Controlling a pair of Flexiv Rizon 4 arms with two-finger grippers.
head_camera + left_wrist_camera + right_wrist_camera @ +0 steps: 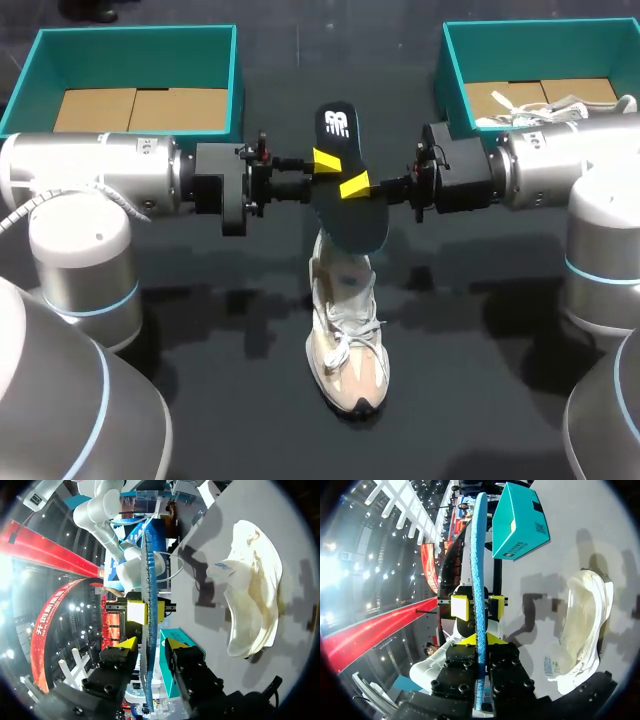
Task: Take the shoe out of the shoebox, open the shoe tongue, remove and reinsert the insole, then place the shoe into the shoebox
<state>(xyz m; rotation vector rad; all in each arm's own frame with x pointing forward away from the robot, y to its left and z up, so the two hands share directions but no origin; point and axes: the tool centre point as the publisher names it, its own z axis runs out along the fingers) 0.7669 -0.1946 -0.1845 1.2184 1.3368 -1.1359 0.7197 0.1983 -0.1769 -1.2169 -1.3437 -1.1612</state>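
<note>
Dark matte table (200, 400), shadows of the arms on it. Two teal shoeboxes at the far edge: left shoebox (236, 80) with a brown cardboard floor showing, right shoebox (450, 70) with a pale shoe (545, 110) lying inside. Boxes well apart, with a wide bare strip between them.

Cream shoe (348, 350) stands upright on the table at the middle, toe toward the camera, laces loose, heel end under the insole. Black insole (352, 222) is held in the air above the shoe's heel, long axis running away from the camera, blue edge showing in both wrist views.

Left gripper (325, 162) comes in level from the left, right gripper (354, 186) level from the right; they meet at the insole's middle, nearly tip to tip. Right fingers are clamped on the insole, pressed to both faces. Left fingers stand either side of it, apart, with slim gaps showing in the wrist views.

Both arms span the table's width just ahead of the boxes. Bare table lies to both sides of the shoe and in front of it; arm bases fill the near corners.
</note>
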